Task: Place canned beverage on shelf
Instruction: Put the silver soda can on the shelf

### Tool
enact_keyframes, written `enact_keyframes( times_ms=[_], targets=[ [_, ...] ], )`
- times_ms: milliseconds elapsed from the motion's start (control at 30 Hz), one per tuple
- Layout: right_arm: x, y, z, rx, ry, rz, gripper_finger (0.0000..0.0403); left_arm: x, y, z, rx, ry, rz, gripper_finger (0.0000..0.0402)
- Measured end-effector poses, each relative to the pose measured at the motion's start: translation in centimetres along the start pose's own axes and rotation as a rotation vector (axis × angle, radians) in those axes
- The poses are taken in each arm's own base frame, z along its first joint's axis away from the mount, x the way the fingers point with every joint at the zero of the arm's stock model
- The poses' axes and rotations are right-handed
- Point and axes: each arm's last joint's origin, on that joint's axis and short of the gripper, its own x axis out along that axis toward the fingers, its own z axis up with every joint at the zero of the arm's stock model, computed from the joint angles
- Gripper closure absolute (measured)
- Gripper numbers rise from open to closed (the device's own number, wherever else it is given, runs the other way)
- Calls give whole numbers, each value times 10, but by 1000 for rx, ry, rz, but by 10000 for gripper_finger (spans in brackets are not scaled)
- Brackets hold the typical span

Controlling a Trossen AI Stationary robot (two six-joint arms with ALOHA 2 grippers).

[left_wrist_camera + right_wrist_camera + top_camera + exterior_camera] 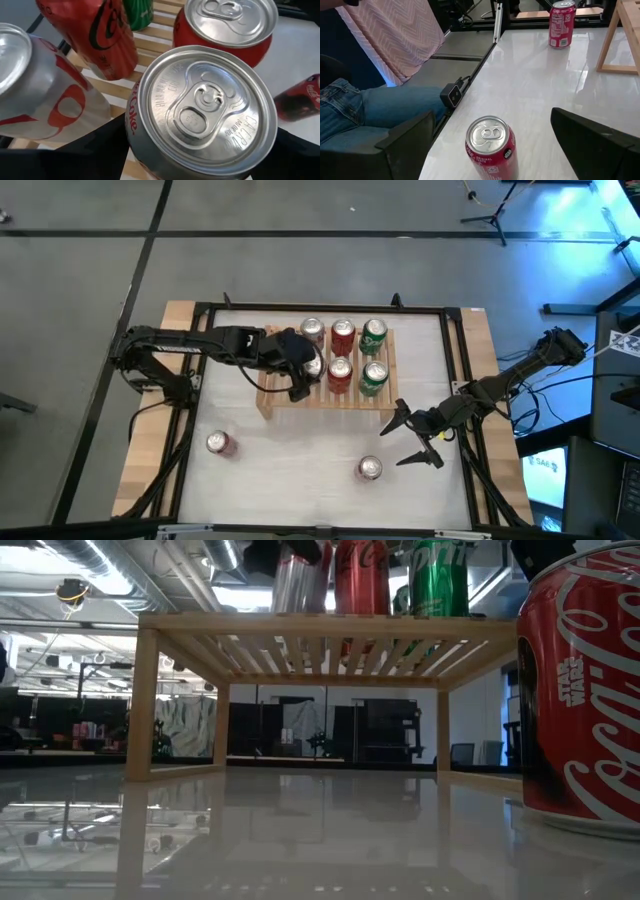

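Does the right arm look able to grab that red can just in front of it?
Probably yes. The right gripper stands open beside the red can, which stands upright and alone on the bare table; nothing lies between them.

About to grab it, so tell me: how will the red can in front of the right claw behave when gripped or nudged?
The red can stands upright and tall, so a high nudge may tip it, then it would roll. Its smooth wall and the glossy table suggest sliding. The right claw stands open well above the table.
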Motion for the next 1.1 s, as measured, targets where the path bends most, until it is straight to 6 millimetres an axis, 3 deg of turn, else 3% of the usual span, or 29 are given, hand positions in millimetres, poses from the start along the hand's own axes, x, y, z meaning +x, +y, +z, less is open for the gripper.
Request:
enact_keyframes(
  times_ms=[1100],
  targets=[
    [0, 0, 0, 0, 1, 0, 10, 1, 0, -1, -8, 6, 4, 65]
  ],
)
